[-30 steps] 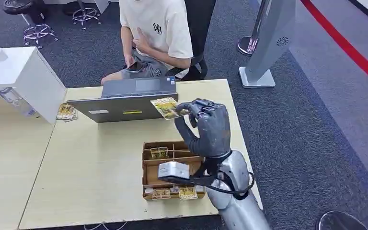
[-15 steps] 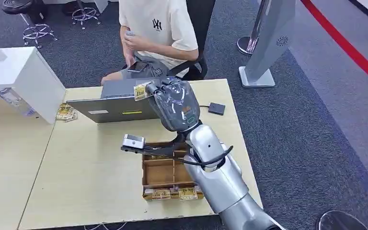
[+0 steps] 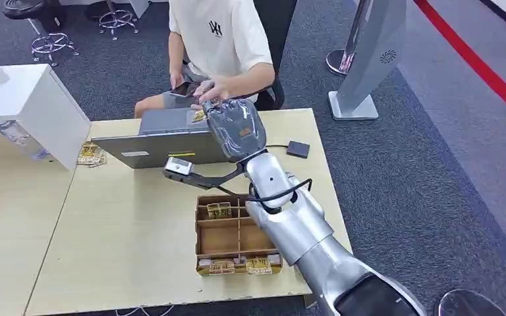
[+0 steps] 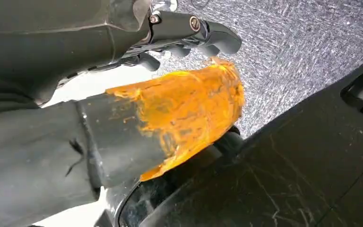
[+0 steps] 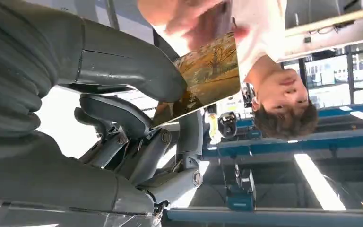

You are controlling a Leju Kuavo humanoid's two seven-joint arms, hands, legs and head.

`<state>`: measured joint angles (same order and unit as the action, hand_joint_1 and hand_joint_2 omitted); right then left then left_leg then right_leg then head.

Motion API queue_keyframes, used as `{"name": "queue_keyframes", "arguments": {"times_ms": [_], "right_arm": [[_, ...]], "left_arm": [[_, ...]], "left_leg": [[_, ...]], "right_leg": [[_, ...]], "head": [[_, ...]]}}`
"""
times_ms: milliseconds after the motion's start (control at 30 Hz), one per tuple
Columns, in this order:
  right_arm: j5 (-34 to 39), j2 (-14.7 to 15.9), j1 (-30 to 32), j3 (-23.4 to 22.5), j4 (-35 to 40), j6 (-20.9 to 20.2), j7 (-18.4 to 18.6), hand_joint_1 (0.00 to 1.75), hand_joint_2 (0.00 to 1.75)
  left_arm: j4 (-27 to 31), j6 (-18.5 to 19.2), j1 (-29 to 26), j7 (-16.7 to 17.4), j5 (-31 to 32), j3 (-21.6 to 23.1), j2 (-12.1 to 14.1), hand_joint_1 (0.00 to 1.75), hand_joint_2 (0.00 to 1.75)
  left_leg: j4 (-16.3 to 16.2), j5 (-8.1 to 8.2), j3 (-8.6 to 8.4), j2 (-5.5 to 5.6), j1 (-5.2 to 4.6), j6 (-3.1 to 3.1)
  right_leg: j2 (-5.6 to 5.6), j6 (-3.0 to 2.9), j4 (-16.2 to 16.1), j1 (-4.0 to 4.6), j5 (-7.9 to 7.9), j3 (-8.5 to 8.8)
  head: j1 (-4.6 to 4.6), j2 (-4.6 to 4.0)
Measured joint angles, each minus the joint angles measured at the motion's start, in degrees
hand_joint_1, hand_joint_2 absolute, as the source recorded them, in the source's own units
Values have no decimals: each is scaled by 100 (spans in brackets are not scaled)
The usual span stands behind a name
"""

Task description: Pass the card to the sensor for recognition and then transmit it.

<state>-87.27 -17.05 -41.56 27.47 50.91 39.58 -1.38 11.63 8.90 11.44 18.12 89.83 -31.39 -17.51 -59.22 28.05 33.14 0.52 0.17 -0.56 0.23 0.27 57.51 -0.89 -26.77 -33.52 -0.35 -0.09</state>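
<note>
My right hand (image 3: pixel 236 128) reaches over the back of the grey laptop (image 3: pixel 165 141) and pinches a yellow picture card (image 3: pixel 198 116) between thumb and fingers. In the right wrist view the card (image 5: pixel 203 75) sticks out past my thumb (image 5: pixel 123 66), and the seated person's fingers (image 5: pixel 194 14) touch its far edge. The person's hand (image 3: pixel 212 92) is right at the card. A small dark square sensor (image 3: pixel 297 149) with a cable lies on the table to the right of my arm. My left hand (image 4: pixel 170 80) hangs over carpet, holding nothing, its thumb smeared orange.
A brown compartment box (image 3: pixel 201 237) with a few cards in it stands near the table's front edge under my forearm. A loose stack of cards (image 3: pixel 91 153) lies left of the laptop, next to a white cabinet (image 3: pixel 39 105). A grey sign stand (image 3: pixel 362 59) is on the carpet at the far right.
My right arm has stretched further across the table with the card, from beside the laptop to over its far side. The person's hand has come down to the card.
</note>
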Motion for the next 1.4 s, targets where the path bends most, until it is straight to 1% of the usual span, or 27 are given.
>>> {"name": "queue_keyframes", "arguments": {"times_ms": [367,400,433,467,500,600,667,733,800,833,1067,1100,1167,1200,1233,1267,1300,1333,1367,1400], "right_arm": [[-66,11,-34,0,-269,0,241,173,175],[-66,11,-34,0,-282,0,245,131,175],[-65,11,-34,0,-289,0,252,0,175],[-63,13,-34,0,-300,0,260,0,175],[-63,13,-34,0,-306,0,267,0,0],[-17,13,-33,0,-313,0,293,0,0],[35,13,-12,-2,-287,0,228,0,0],[136,13,98,-22,-122,2,24,0,0],[323,13,264,-113,143,2,-320,0,0],[369,13,337,-159,248,4,-423,0,0],[435,13,543,-310,636,7,-524,0,0],[476,13,568,-334,681,4,-600,0,0],[652,-24,688,-457,825,7,-943,0,0],[943,-75,803,-584,942,7,-1334,0,0],[1333,-120,923,-702,1054,7,-1638,0,0],[1891,-153,1029,-780,1153,5,-1920,0,0],[2521,-173,1130,-787,1217,-24,-2085,0,0],[3450,-181,1258,-780,1295,-187,-2205,0,0],[4482,-177,1393,-723,1449,-484,-2227,0,0],[5597,-157,1549,-647,1662,-1087,-2225,0,0]], "left_arm": [[0,7,-23,7,0,7,2,0,0],[0,7,-23,9,0,9,2,0,0],[0,7,-23,11,0,9,2,0,0],[0,7,-24,11,0,9,2,0,0],[0,9,-24,11,0,9,2,0,0],[0,9,-24,22,0,9,2,0,0],[0,9,-25,24,0,9,2,0,0],[0,9,-25,39,-4,9,2,0,0],[0,9,-26,57,-20,9,2,0,0],[0,9,-26,59,-20,9,2,0,0],[0,7,-26,72,-20,9,2,0,0],[0,7,-26,74,-20,9,2,0,0],[0,0,-30,81,-26,9,2,0,0],[0,-9,-33,90,-35,9,2,0,0],[0,-31,-35,92,-53,7,2,0,0],[0,-68,-37,90,-81,7,2,0,0],[0,-116,-46,39,-114,7,4,0,0],[0,-205,-77,-78,-153,7,9,0,0],[0,-300,-121,-193,-179,7,13,0,0],[0,-372,-172,-273,-208,4,20,0,0]], "left_leg": [[0,0,0,0,0,0],[0,0,0,0,0,0],[0,0,0,0,0,0],[0,0,0,0,0,0],[0,0,0,0,0,0],[0,0,0,0,0,0],[0,0,0,0,0,0],[0,0,0,0,0,0],[0,1,1,0,0,0],[0,1,1,0,0,0],[0,0,0,-1,0,0],[0,0,0,-1,0,0],[0,0,0,0,0,0],[0,0,0,0,0,0],[0,0,1,0,0,0],[0,1,2,2,0,0],[1,2,2,2,0,-1],[1,5,1,1,0,2],[1,6,2,1,0,4],[1,7,2,0,0,4]], "right_leg": [[0,0,0,0,0,0],[0,0,0,0,0,0],[0,0,0,0,0,-1],[0,0,0,0,0,-1],[0,0,0,0,0,-1],[0,0,0,0,0,-1],[0,0,0,0,0,-2],[0,0,-1,0,0,-2],[0,0,-1,0,0,-2],[0,0,-1,0,0,-2],[0,0,-1,0,0,-2],[0,0,-1,0,0,-1],[-1,0,-1,0,0,-1],[-1,0,-1,0,0,-1],[-1,0,-1,0,0,-1],[-1,0,-1,0,-1,-1],[-1,-1,-1,0,-2,-1],[0,-2,-1,0,-3,-1],[0,-2,-1,0,-7,-1],[0,-3,-1,0,-9,-3]], "head": [[0,0],[0,0],[0,0],[0,0],[0,0],[0,0],[0,0],[0,0],[0,0],[0,0],[0,0],[0,0],[0,0],[0,0],[0,0],[0,0],[2,0],[0,0],[2,0],[2,0]]}}
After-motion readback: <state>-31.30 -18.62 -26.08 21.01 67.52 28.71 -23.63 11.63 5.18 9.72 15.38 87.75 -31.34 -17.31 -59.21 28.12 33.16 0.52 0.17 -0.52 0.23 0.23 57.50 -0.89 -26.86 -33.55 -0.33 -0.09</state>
